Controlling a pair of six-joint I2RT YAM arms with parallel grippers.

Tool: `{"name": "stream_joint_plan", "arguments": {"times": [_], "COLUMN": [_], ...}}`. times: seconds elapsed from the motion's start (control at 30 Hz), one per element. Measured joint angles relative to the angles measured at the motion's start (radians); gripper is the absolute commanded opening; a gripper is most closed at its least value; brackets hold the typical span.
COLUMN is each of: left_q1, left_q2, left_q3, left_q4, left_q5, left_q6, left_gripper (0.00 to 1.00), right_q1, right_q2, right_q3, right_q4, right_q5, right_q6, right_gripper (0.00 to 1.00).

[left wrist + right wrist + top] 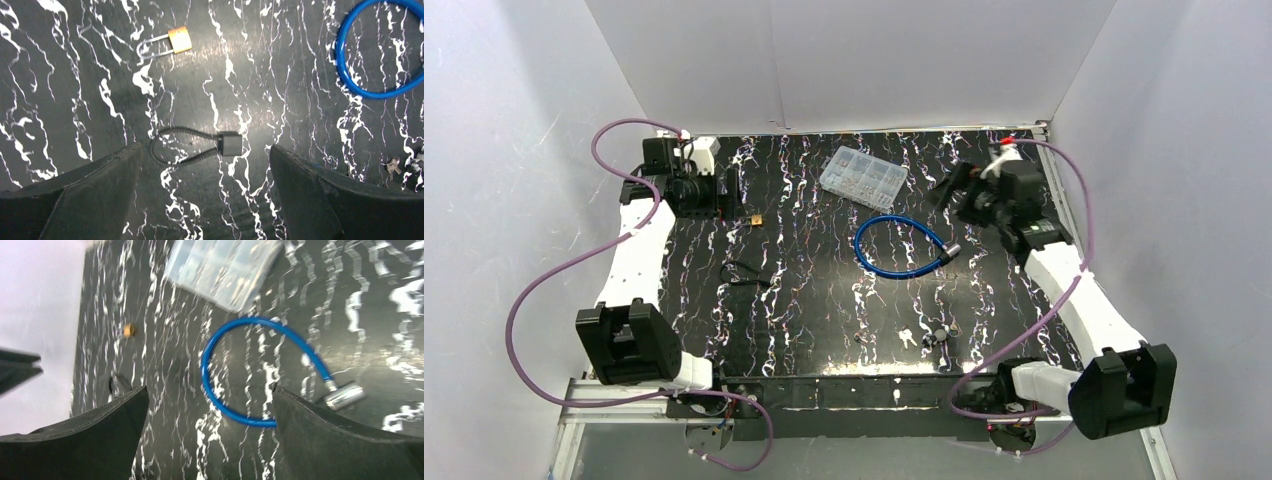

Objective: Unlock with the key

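Keys (907, 337) and a small key bunch (939, 335) lie near the table's front middle; they also show at the right edge of the left wrist view as keys (392, 165). A blue cable lock (899, 245) with a silver cylinder (951, 252) lies at centre. A brass padlock (754, 218) and a black cable lock (746, 275) lie to the left. My left gripper (707, 190) hovers at the back left, open and empty, with the black cable lock (200, 145) below it. My right gripper (959, 190) hovers at the back right, open and empty, over the blue cable lock (240, 370).
A clear plastic compartment box (864, 175) sits at the back middle. White walls close in the table on the left, back and right. The brass padlock (172, 42) lies apart from the black lock. Purple cables loop beside both arms.
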Motion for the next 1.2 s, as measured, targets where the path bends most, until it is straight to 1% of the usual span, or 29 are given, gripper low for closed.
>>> {"name": "stream_joint_plan", "arguments": {"times": [0.07, 0.1, 0.2, 0.37, 0.5, 0.6, 0.73, 0.83, 0.97, 1.03, 1.1, 1.2], "left_q1": [0.0, 0.0, 0.0, 0.0, 0.0, 0.0, 0.0, 0.0, -0.001, -0.002, -0.002, -0.002], "left_q2": [0.001, 0.004, 0.029, 0.085, 0.085, 0.084, 0.071, 0.032, -0.033, -0.058, -0.068, -0.076], "left_q3": [0.0, 0.0, 0.0, 0.0, -0.021, -0.042, -0.047, -0.054, -0.077, -0.085, -0.088, -0.095], "left_q4": [-0.038, -0.053, -0.083, -0.118, -0.128, -0.148, -0.194, -0.227, -0.255, -0.274, -0.285, -0.307], "left_q5": [-0.011, -0.018, -0.032, -0.042, -0.042, -0.041, -0.027, -0.015, -0.013, -0.013, -0.013, -0.01], "left_q6": [-0.003, -0.004, -0.01, -0.01, 0.006, 0.028, 0.063, 0.092, 0.118, 0.127, 0.132, 0.135], "left_gripper": [0.99, 0.99, 0.99, 1.0, 0.99, 0.99, 1.0, 1.0, 0.99, 0.99, 0.99, 0.99], "right_q1": [0.102, 0.152, 0.27, 0.407, 0.51, 0.594, 0.712, 0.83, 0.988, 1.047, 1.089, 1.106], "right_q2": [0.026, 0.035, 0.039, 0.092, 0.142, 0.148, 0.127, 0.127, 0.167, 0.195, 0.225, 0.276], "right_q3": [0.046, 0.066, 0.089, 0.148, 0.173, 0.151, 0.045, -0.023, -0.026, -0.026, -0.026, -0.026], "right_q4": [-0.053, -0.071, -0.112, -0.197, -0.261, -0.309, -0.335, -0.37, -0.388, -0.388, -0.386, -0.381], "right_q5": [0.027, 0.046, 0.104, 0.218, 0.311, 0.369, 0.421, 0.443, 0.47, 0.473, 0.473, 0.473], "right_q6": [-0.031, -0.046, -0.084, -0.12, -0.136, -0.114, -0.044, 0.009, 0.049, 0.061, 0.071, 0.082], "right_gripper": [1.0, 0.95, 0.93, 0.91, 0.87, 0.85, 0.85, 0.85, 0.85, 0.84, 0.81, 0.78]}}
